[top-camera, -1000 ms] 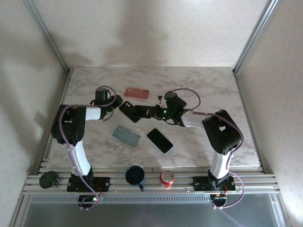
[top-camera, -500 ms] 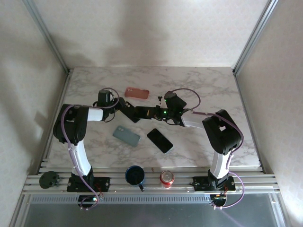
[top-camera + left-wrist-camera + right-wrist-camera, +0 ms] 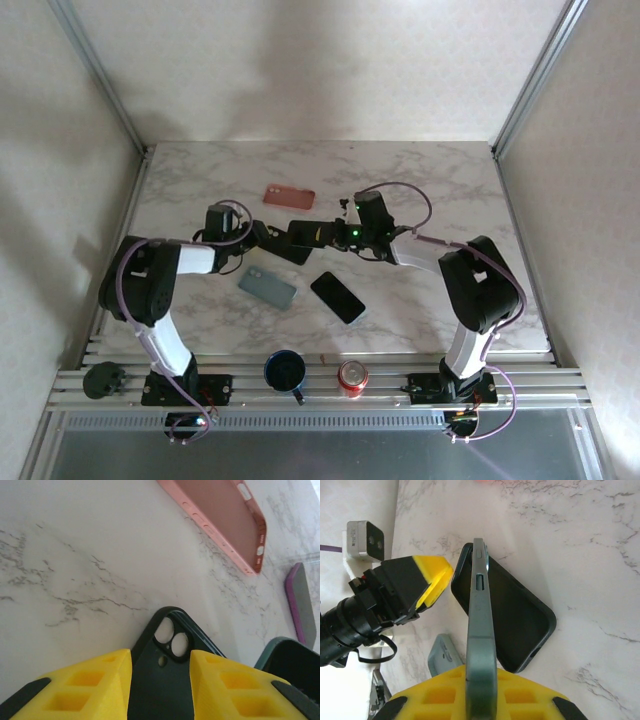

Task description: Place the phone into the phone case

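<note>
A white marble tabletop (image 3: 440,190) with grey veins sits inside pale walls (image 3: 320,60) framed by metal posts.

The right fingers (image 3: 445,695) pinch a grey-green phone (image 3: 479,630) seen edge-on, and its near end is hidden between them. Just past their tips the dark case (image 3: 515,620) lies flat. The left fingers (image 3: 95,680) are part open at that case's camera end, the rest cut off by the frame.

A purple-edged grey shape (image 3: 300,605) right of the left fingers is hard to identify.

Beyond the left fingers lies one pink case (image 3: 220,515). On the base side of both pairs are:
- one grey-blue slab (image 3: 267,287); I cannot tell whether it is a phone or a case
- one black phone (image 3: 337,297)
- one mug (image 3: 285,371)
- one can (image 3: 352,377)
</note>
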